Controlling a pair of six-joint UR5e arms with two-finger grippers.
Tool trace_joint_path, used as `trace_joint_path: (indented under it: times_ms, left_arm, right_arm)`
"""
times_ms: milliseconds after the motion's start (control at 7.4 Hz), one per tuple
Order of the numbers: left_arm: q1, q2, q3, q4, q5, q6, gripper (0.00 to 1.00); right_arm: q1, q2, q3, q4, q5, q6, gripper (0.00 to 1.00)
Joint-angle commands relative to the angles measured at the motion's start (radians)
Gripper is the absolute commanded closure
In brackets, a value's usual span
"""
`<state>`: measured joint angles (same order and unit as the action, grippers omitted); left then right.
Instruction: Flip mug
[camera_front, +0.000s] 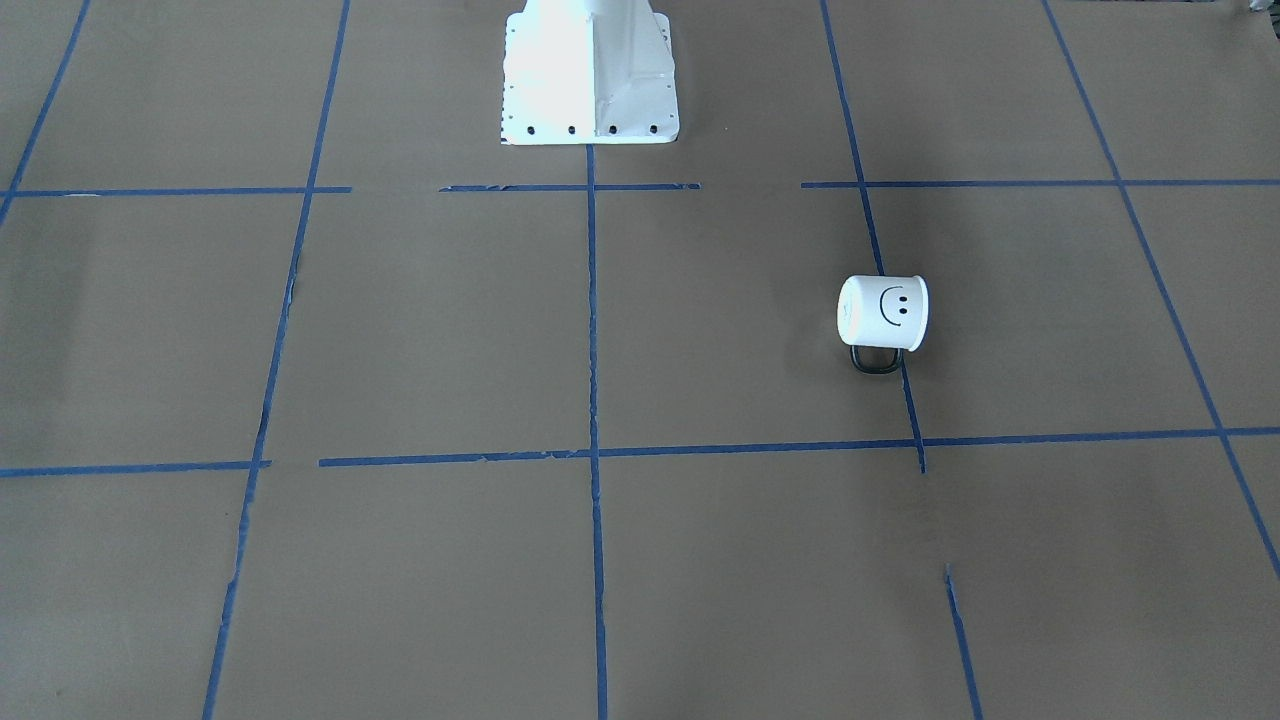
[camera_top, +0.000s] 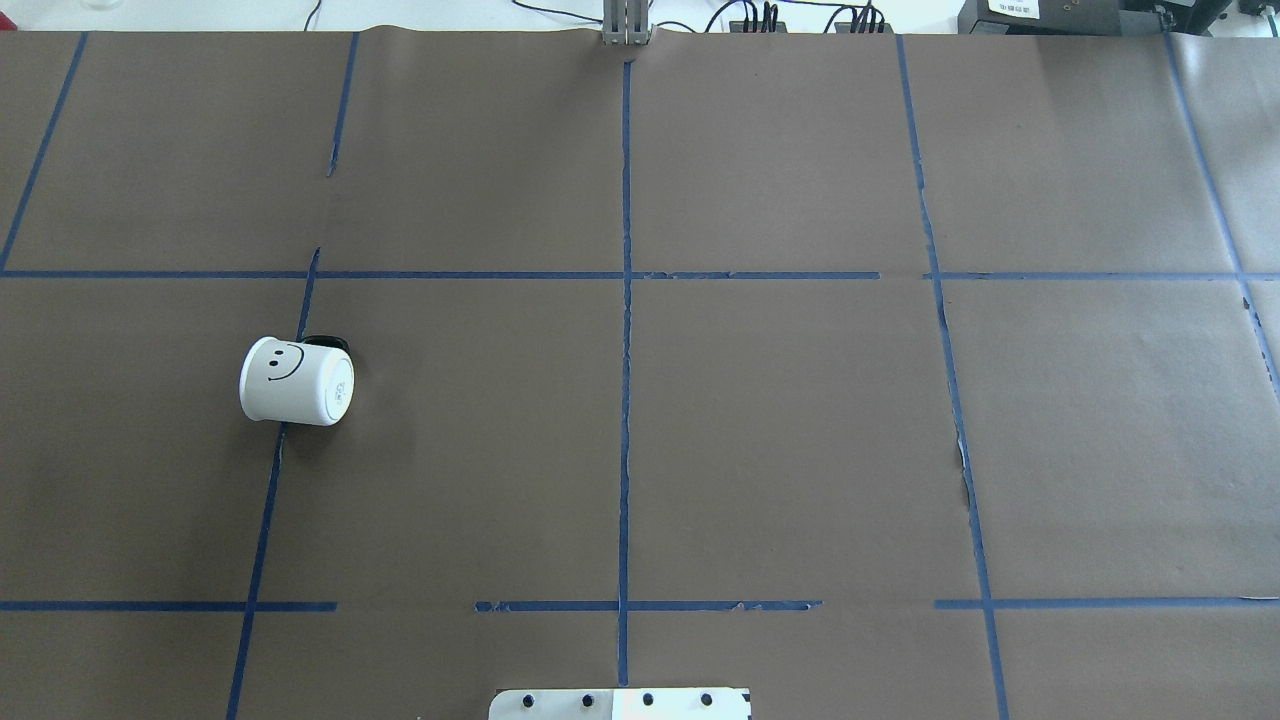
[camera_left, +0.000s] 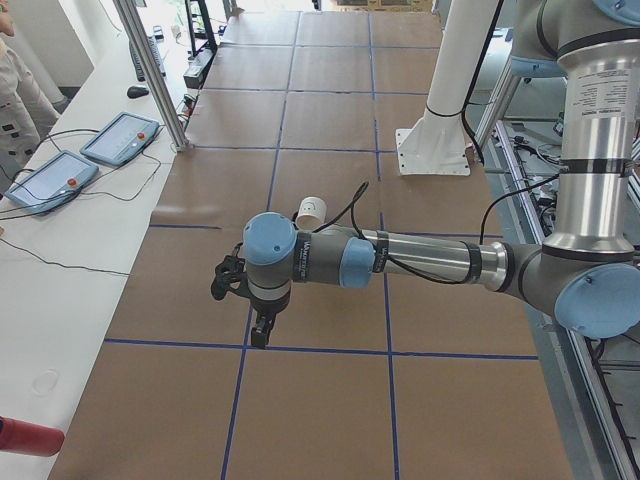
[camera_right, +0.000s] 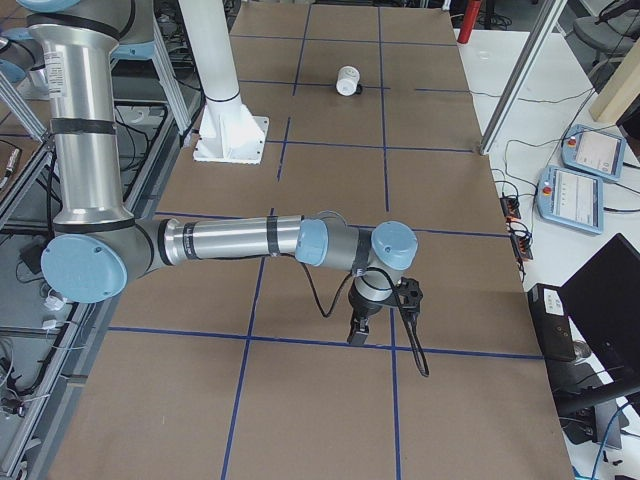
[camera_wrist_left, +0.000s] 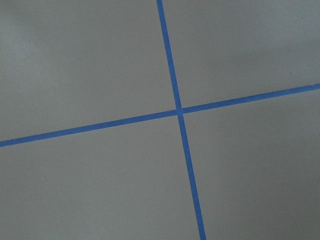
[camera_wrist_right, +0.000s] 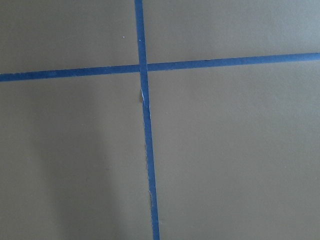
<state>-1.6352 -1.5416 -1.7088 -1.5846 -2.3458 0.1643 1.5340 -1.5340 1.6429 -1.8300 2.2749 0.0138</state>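
Note:
The white mug (camera_top: 296, 381) with a black smiley face lies on its side on the brown paper, in the robot's left half. It also shows in the front view (camera_front: 883, 312) and small in both side views (camera_left: 311, 212) (camera_right: 348, 80). Its dark handle (camera_front: 877, 360) points toward the operators' side. My left gripper (camera_left: 260, 335) hangs over the table far from the mug, toward the left end. My right gripper (camera_right: 357, 333) hangs over the far right end. Both show only in side views, so I cannot tell open from shut. The wrist views show only paper and tape.
Blue tape lines (camera_top: 626, 350) form a grid on the paper. The white robot pedestal (camera_front: 590, 75) stands at the table's robot-side edge. Teach pendants (camera_left: 120, 137) (camera_right: 590, 150) lie on the side bench. A metal post (camera_top: 626, 25) stands at the far edge.

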Motion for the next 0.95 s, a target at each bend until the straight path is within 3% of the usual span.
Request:
trace_joint_path:
  times_ms: [0,270,541,811]
  left_arm:
    - [0.000,0.000,-0.003,-0.040,-0.001,0.003,0.00]
    - [0.009,0.000,0.060,-0.124,-0.001,0.001,0.00]
    - [0.085,-0.006,0.052,-0.130,0.000,0.001,0.00]
    - [0.191,-0.005,0.049,-0.265,-0.082,-0.027,0.00]
  right_arm:
    - [0.000,0.000,0.000,0.000,0.000,0.000,0.00]
    - [0.000,-0.002,0.000,0.000,0.000,0.000,0.00]
    - [0.000,0.000,0.000,0.000,0.000,0.000,0.00]
    - [0.000,-0.002,0.000,0.000,0.000,0.000,0.00]
